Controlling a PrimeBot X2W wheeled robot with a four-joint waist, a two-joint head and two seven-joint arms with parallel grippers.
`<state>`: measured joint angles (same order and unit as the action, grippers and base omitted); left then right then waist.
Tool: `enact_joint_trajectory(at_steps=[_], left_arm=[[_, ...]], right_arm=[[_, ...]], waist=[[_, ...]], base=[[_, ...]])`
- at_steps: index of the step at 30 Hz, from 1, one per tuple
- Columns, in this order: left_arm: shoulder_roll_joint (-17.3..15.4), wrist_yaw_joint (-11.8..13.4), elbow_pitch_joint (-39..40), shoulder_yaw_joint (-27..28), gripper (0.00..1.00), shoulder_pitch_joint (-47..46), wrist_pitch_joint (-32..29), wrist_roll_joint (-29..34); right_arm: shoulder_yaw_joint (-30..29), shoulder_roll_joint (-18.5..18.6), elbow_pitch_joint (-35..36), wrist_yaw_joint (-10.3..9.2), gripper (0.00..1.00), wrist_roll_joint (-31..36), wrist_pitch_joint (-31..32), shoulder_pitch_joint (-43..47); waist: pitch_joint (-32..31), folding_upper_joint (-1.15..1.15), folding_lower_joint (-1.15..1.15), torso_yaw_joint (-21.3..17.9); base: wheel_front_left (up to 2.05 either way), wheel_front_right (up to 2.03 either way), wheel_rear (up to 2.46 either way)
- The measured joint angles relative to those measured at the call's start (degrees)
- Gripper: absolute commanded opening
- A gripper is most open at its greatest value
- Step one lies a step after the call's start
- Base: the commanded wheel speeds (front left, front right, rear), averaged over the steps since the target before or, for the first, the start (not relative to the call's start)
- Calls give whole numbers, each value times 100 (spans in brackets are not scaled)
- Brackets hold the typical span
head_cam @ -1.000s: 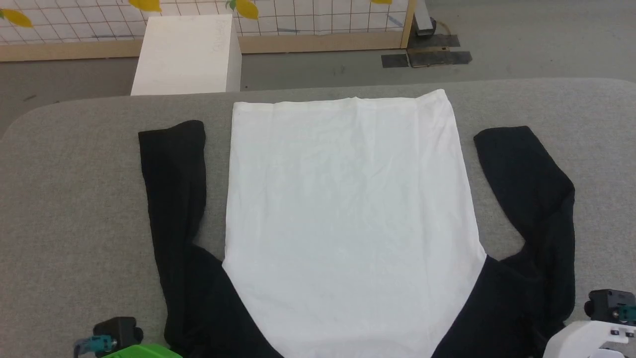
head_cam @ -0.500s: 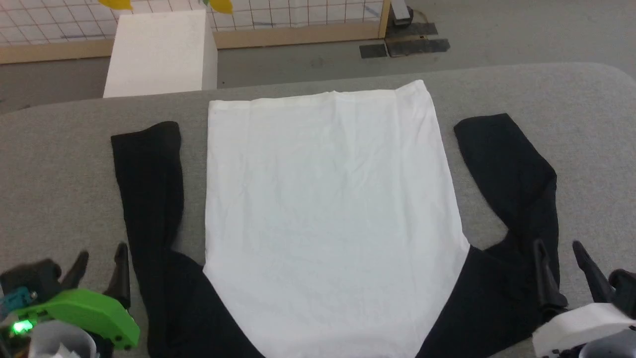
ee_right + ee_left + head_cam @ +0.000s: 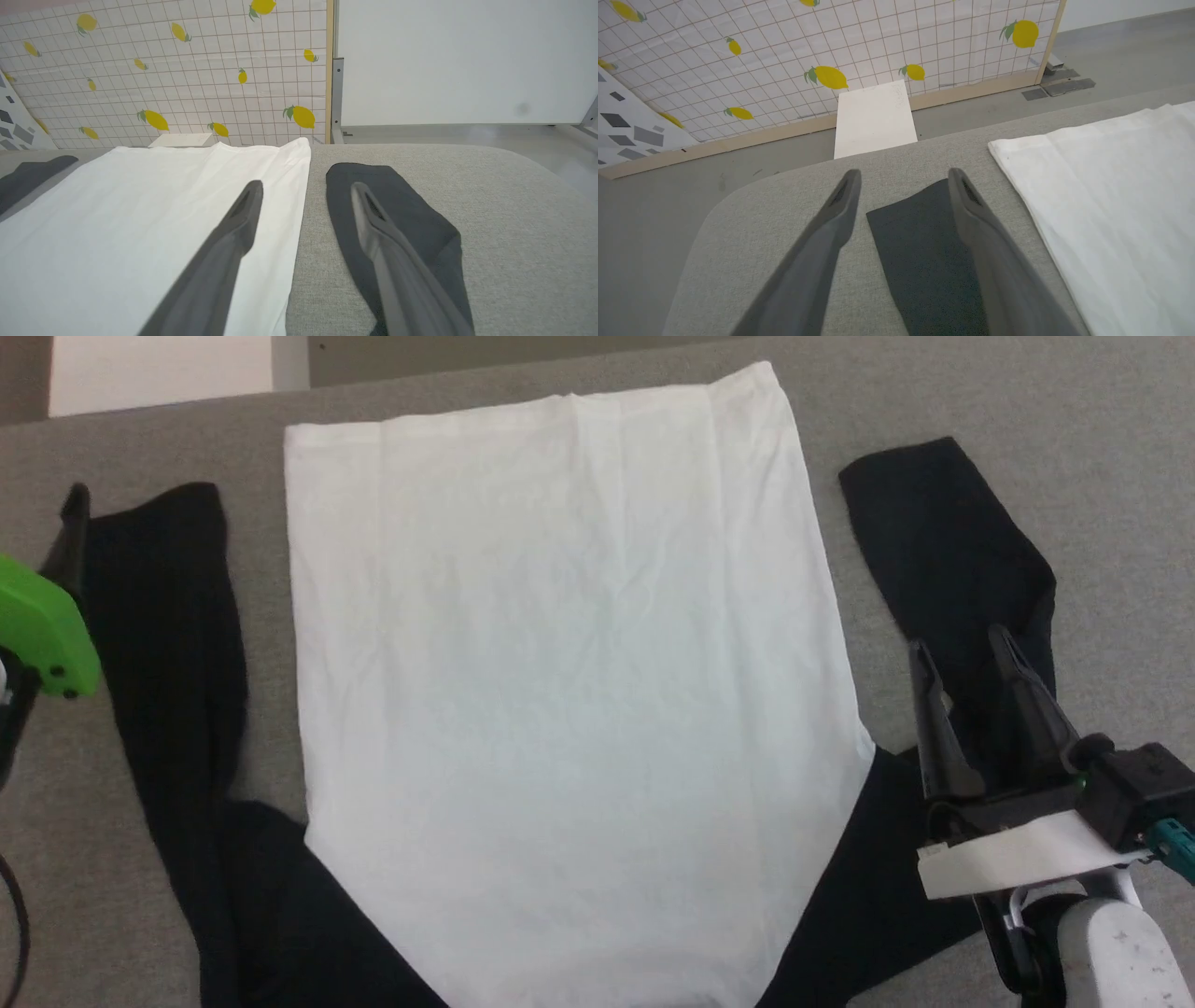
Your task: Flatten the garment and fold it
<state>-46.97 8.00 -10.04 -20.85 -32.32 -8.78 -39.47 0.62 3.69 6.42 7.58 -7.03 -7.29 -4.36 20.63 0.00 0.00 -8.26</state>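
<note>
Head view: garment (image 3: 560,663) flat on grey table (image 3: 1102,476), white box (image 3: 159,373) beyond.

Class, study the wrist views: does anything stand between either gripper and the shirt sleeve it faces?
Nothing visible does. The open left gripper points straight over the left sleeve of the garment, the open right gripper over the right sleeve, on the grey table.

Bare grey tabletop (image 3: 1102,476) lies open at 2 o'clock of the raglan shirt (image 3: 560,663); a narrow strip runs free between its body and right sleeve (image 3: 943,551). At 11 o'clock a white box (image 3: 159,373) stands beyond the edge, seemingly apart.
</note>
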Motion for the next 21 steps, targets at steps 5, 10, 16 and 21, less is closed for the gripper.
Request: enact_joint_trajectory(at_steps=[5,10,16,21], left_arm=[[-180,-300,-479,-76,100,-818,-825,-67],[-392,-44,-889,-101,100,-1118,-2030,-224],[-615,689,-972,132,100,-1102,-2955,-548],[-851,1098,-664,441,5,-844,-3495,-978]], right_arm=[[98,-19,-1,0,100,-7,-38,-305],[258,-49,-31,0,100,-29,-41,-476],[387,-63,-138,0,100,-112,-82,-525],[397,-63,-227,0,100,-159,-131,-525]], waist=[[463,0,0,-186],[852,0,1,-396],[1169,0,1,-682],[1307,0,0,-831]], base=[[0,0,0],[0,0,0],[0,0,0],[0,0,0]])
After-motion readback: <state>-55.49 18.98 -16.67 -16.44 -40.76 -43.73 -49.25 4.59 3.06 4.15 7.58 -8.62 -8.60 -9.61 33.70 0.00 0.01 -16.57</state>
